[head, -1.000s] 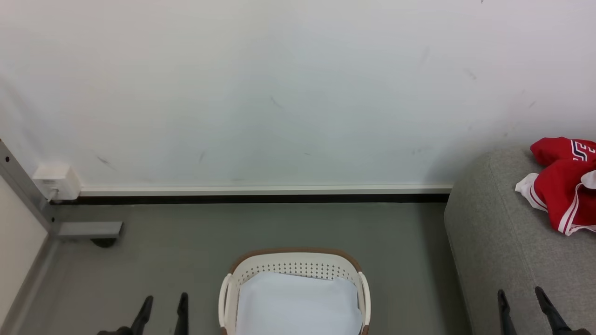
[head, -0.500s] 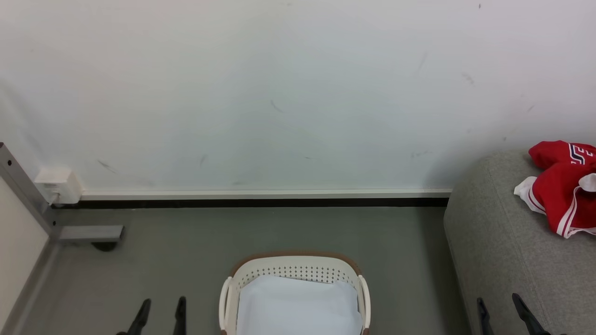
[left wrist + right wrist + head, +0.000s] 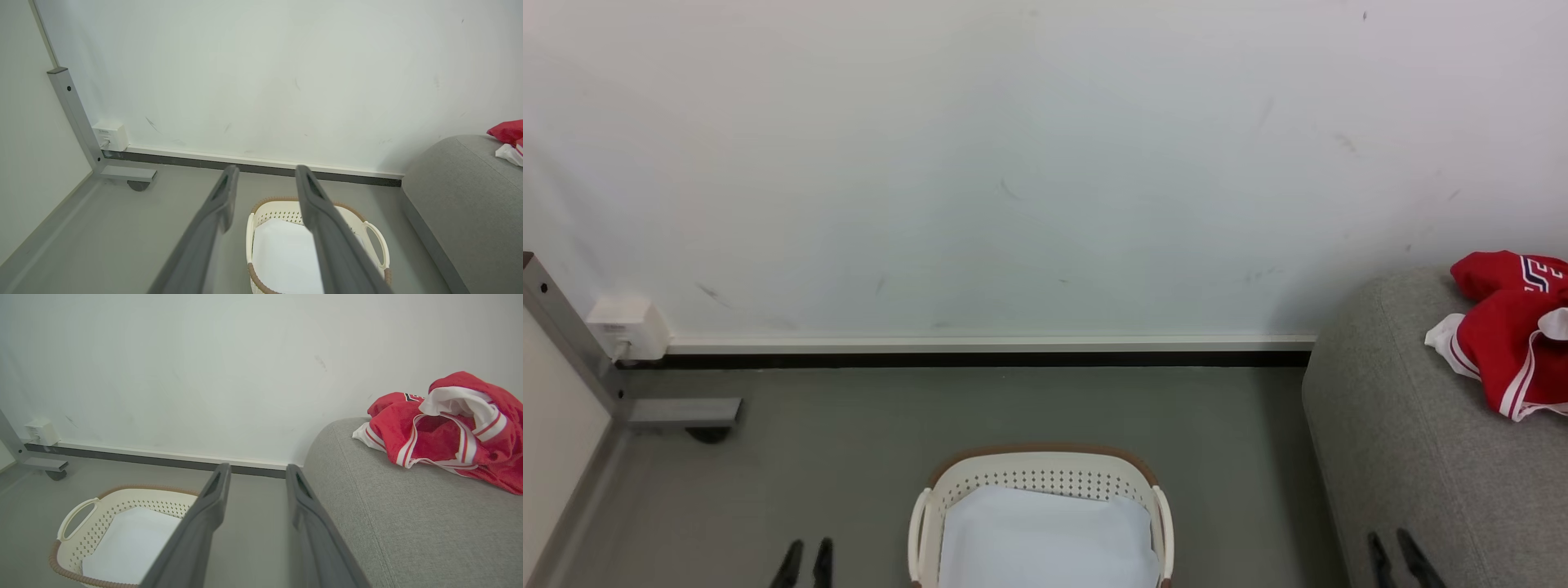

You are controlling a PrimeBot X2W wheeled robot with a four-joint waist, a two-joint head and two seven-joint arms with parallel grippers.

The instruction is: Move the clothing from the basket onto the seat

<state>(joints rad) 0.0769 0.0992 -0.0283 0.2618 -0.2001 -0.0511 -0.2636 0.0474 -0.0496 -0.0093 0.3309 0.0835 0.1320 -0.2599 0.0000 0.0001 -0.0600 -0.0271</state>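
The clothing (image 3: 1515,335), a red jersey with white striped trim, lies crumpled on the seat (image 3: 1405,425), a grey sofa at the right; the clothing (image 3: 445,428) rests on the seat (image 3: 388,522) near the wall. The basket (image 3: 1041,480) stands on the floor at bottom centre and holds a plain pale sheet (image 3: 1045,539). My left gripper (image 3: 807,563) is open and empty, left of the basket. My right gripper (image 3: 1391,551) is open and empty over the sofa's front corner. The left gripper (image 3: 267,171) points over the basket (image 3: 378,241). The right gripper (image 3: 258,469) points between the basket (image 3: 122,506) and the sofa.
A white wall with a dark baseboard (image 3: 980,359) runs behind the basket. A grey metal frame on a caster (image 3: 682,412) and a white wall box (image 3: 627,327) sit at the left. Grey floor (image 3: 849,457) lies around the basket.
Both grippers have sunk toward the bottom edge of the head view, the right one also shifting left. The whole picture has slid slightly down, so the camera moved. The jersey lies as before.
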